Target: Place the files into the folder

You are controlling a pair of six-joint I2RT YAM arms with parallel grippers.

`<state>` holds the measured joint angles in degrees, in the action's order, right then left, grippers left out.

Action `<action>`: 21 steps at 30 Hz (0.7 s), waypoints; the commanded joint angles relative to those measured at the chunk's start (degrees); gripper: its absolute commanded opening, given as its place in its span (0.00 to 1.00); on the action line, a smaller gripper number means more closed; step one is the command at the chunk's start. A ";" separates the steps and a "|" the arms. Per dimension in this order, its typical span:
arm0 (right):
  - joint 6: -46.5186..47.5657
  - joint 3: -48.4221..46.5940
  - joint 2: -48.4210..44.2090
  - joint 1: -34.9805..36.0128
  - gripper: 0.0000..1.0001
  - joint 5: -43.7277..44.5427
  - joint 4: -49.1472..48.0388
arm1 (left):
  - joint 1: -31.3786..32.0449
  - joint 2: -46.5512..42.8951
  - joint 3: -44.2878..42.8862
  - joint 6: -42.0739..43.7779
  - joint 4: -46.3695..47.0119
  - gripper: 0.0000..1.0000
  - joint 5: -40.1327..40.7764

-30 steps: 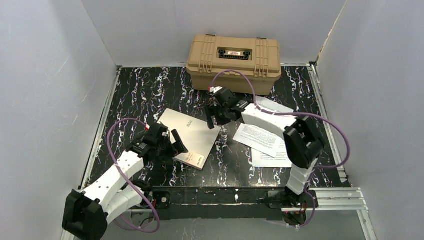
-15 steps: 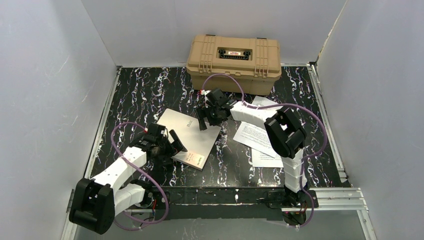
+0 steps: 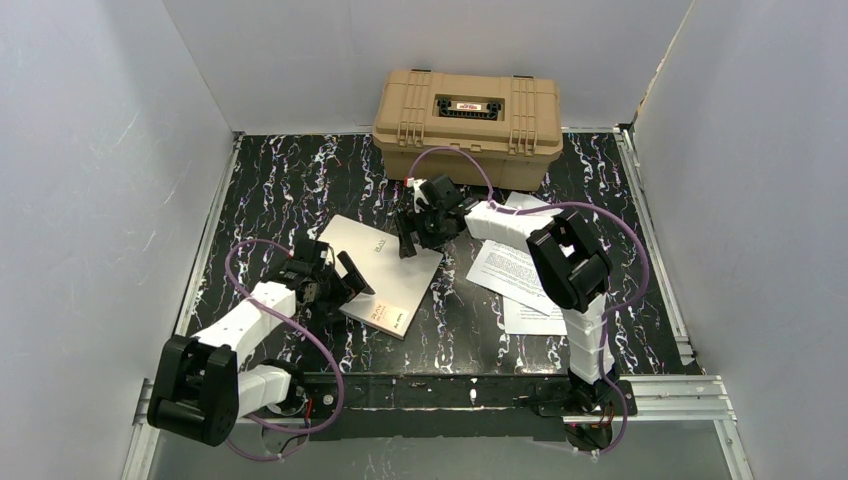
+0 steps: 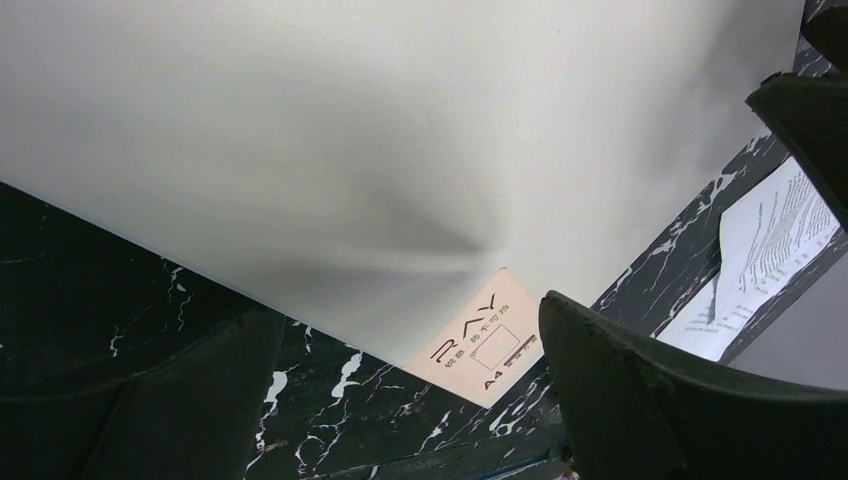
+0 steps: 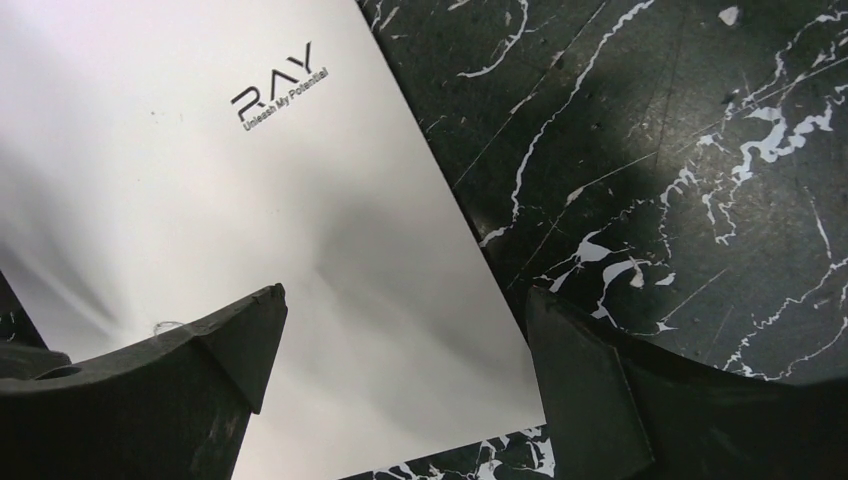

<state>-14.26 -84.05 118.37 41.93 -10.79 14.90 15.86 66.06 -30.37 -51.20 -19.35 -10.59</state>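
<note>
Folder, closed, between two spread grippers.
We record the beige folder [image 3: 385, 272] flat on the marbled table [image 3: 290, 190]. The left gripper [image 3: 352, 282] hangs over its near-left edge and the right gripper [image 3: 411, 241] over its far-right edge, both with fingers wide apart and empty. The files [image 3: 512, 272] lie just right of the folder, clear of both grippers.

**Folder** [image 3: 382, 275]: pale cream-beige cover, plain except for small dark lettering (it reads "RAY") and a peach-tinted corner label [image 4: 480, 345] with dark print.
**Files** [image 3: 520, 280]: white sheets with dense black text.
**Table** [image 3: 290, 190]: black, with white marble-like veins.
**Case** [image 3: 467, 110]: tan, with a black central inset.
**My left gripper** [image 4: 400, 320] and **my right gripper** [image 5: 405, 300]: matte black.
**My arms** [image 3: 245, 325]: white links with black joints.
**Cables** [image 3: 648, 270]: purple.
</note>
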 commanded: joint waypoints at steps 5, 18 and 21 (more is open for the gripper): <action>0.29 8.96 -4.23 0.08 0.99 -5.74 -3.99 | -0.74 3.22 -2.41 2.54 -1.24 0.98 3.38; -4.64 26.54 -16.69 2.51 0.99 -7.09 -11.45 | -0.79 6.40 -4.17 7.75 -1.53 0.98 -0.13; -6.47 30.75 -19.72 3.95 0.99 -7.08 -13.27 | -0.63 8.07 -4.35 8.47 -0.37 0.98 -3.19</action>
<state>-16.67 -58.52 101.91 42.87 -14.72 2.17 15.31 71.55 -34.41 -45.52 -20.38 -10.59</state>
